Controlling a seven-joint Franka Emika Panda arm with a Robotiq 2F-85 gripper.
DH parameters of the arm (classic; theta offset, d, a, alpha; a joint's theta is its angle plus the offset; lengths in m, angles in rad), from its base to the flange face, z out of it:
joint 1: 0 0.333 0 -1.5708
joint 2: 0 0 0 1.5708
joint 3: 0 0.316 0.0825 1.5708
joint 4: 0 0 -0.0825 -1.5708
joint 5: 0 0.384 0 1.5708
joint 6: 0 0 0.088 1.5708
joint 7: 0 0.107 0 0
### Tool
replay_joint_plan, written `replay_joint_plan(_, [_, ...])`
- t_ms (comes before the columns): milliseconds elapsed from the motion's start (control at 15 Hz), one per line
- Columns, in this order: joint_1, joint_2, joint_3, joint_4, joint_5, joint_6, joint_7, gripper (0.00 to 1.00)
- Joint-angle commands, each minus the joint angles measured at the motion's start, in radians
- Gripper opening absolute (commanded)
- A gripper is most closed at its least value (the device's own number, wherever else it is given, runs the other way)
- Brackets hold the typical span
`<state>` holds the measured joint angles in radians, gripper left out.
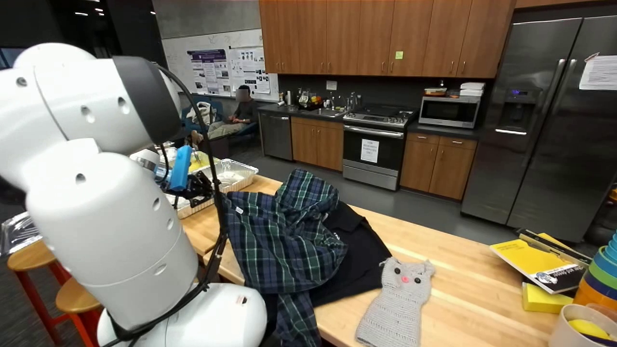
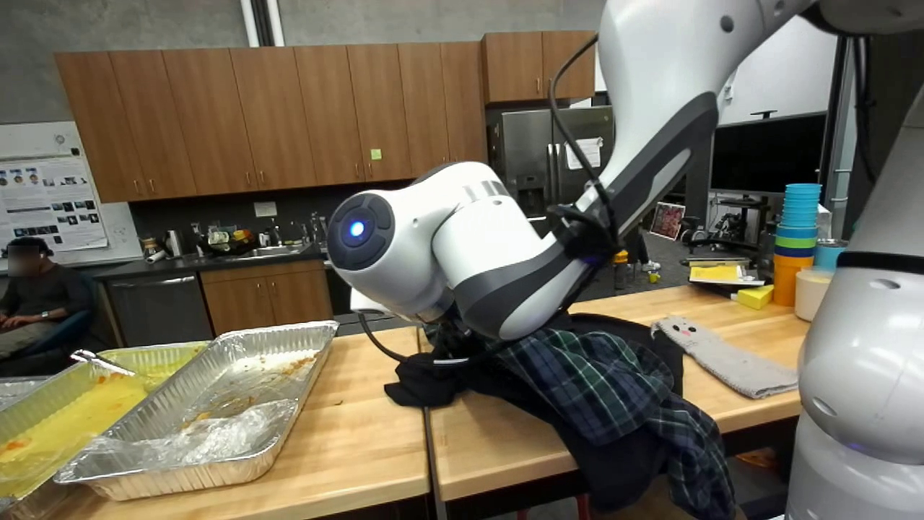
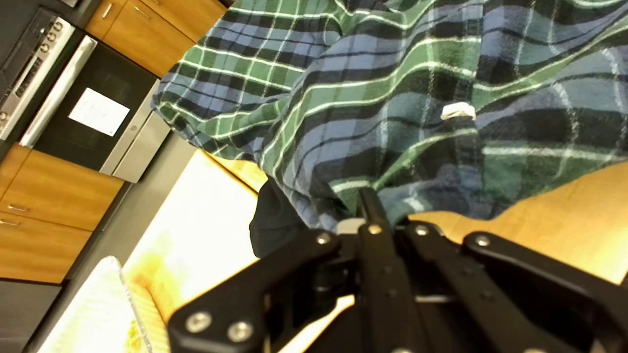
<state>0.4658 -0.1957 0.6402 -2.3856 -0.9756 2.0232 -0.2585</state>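
The hand (image 3: 364, 215) is closed, and an edge of a plaid shirt (image 3: 392, 98) is pinched at its tips. A small white tag (image 3: 458, 111) is seen on the cloth. The rest of the shirt is spread in loose folds over a black garment (image 1: 361, 241) on the bench (image 1: 462, 289), and part of both is hung over the bench edge. Near the hand, a foil tray (image 2: 195, 477) is seen in an exterior view; its floor is streaked with pale residue and brown crumbs, and crumpled clear film (image 2: 231, 433) is heaped at one end. Just beside it, a second tray (image 2: 43, 408) is partly filled with yellow food (image 2: 79, 419), and a metal utensil (image 2: 101, 363) is rested in it. Beyond the shirt, away from the trays, a grey knitted figure (image 1: 400, 303) with dark eyes and a pink nose is laid flat. Farther along, yellow-covered books (image 1: 537, 260) are piled near a yellow block (image 1: 544, 299); close by, coloured cups (image 2: 798, 217) are nested in a tall stack, and a yellow item (image 1: 588, 328) is held in a pale cup (image 1: 561, 330).
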Motion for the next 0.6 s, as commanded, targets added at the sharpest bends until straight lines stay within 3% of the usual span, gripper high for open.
replay_joint_plan(0, [0.014,0.150,0.033,0.111,-0.072,-0.118,0.030,0.01])
replay_joint_plan(267, [0.031,0.270,0.043,0.176,-0.125,-0.209,0.048,0.01])
replay_joint_plan(333, [0.037,0.287,0.040,0.186,-0.128,-0.224,0.052,0.28])
replay_joint_plan(533, [0.039,0.304,0.031,0.197,-0.115,-0.221,0.061,0.38])
